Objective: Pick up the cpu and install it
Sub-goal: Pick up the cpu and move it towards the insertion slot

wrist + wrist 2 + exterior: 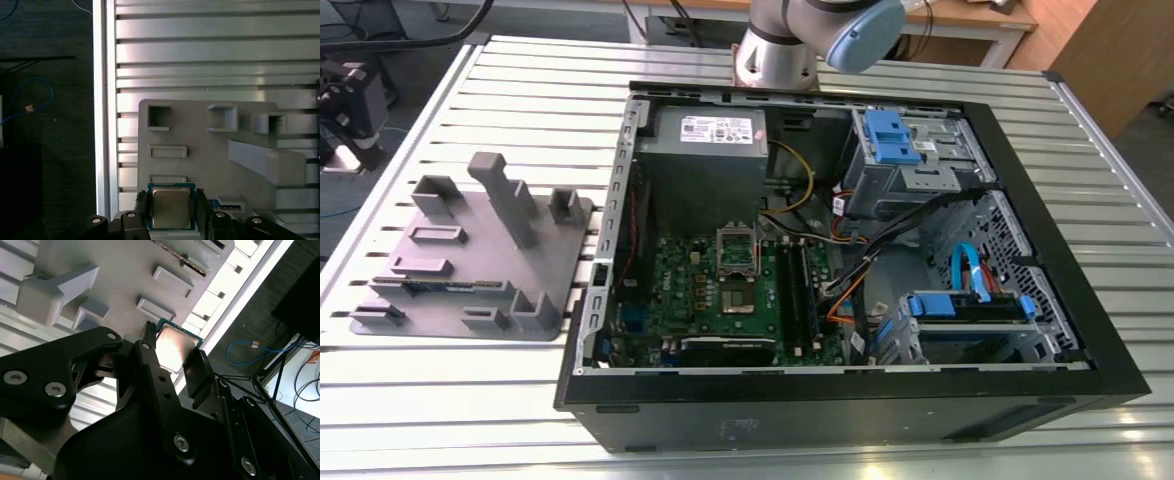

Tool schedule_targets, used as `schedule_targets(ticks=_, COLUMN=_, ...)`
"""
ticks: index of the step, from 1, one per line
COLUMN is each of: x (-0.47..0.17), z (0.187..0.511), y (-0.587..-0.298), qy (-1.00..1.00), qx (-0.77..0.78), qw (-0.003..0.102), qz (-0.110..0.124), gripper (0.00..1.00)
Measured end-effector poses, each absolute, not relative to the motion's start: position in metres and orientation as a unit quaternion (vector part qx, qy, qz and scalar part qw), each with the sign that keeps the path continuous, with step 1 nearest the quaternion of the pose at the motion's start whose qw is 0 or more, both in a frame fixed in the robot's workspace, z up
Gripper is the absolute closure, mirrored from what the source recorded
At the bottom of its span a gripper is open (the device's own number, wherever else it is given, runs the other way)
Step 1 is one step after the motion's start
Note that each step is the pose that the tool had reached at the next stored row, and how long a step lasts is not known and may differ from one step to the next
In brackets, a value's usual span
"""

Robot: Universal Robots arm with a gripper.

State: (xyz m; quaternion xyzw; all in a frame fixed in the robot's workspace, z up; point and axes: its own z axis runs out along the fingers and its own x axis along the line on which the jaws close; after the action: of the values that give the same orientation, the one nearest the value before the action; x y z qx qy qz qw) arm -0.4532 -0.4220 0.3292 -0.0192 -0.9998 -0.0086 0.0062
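Observation:
The cpu [171,207], a small square chip with a shiny metal top and a green rim, sits between the two black fingers of my gripper [172,199], which is shut on its opposite edges. In the second wrist view the cpu [175,344] shows again in the gripper [173,356], held high and off to the side of the grey plastic holder [125,280]. That holder [200,150] lies on the slatted metal table. In the exterior view the holder [467,255] is at the left and the green board's metal-framed socket [738,252] lies inside the open computer case.
The open black computer case [1067,260] holds a power supply [707,135], blue drive bays [901,135] and loose cables. Upright posts rise from the holder [500,195]. The table edge [100,125] runs beside the holder, with dark floor and a blue cable [30,100] beyond.

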Motion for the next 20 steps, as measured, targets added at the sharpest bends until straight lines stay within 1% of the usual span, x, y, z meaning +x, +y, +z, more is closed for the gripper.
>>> schedule_targets(ticks=20, x=-0.453, z=0.353, y=-0.422, qy=-1.0, qx=-0.019, qw=0.006, qz=-0.014, gripper=0.53)
